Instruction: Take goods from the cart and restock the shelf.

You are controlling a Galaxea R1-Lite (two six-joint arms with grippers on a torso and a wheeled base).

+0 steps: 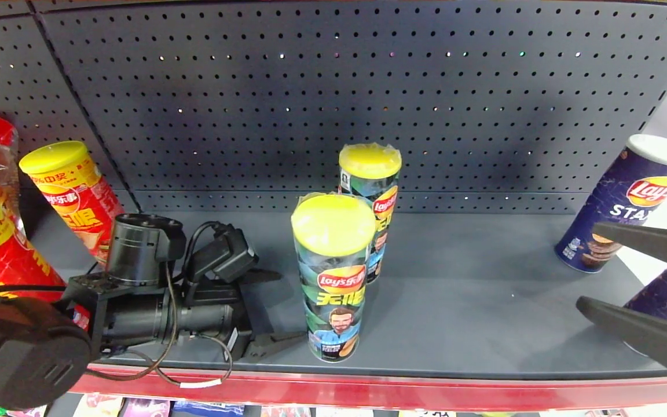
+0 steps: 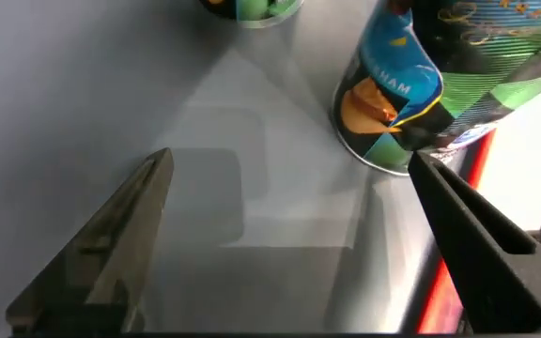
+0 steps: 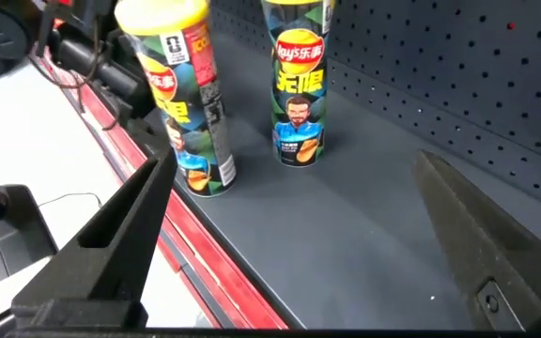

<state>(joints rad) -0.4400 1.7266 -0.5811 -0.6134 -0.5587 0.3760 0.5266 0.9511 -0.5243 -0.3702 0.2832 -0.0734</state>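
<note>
- Left arm (image 1: pixel 154 313) lies low and level, stretched in from the left, wrist pointing right.
- Left gripper (image 1: pixel 272 310) sits at its end with the jaws spread wide, holding nothing.
- Right gripper (image 1: pixel 591 265) is at the right edge, pointing left, with one jaw above the other.
- Its jaws are wide apart too, and hold nothing.

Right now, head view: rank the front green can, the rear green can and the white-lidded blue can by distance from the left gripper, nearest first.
1. Front green can: right by the left gripper's open jaws, at the shelf front.
2. Rear green can: just behind the first, toward the pegboard.
3. White-lidded blue can: far right of the shelf.
</note>
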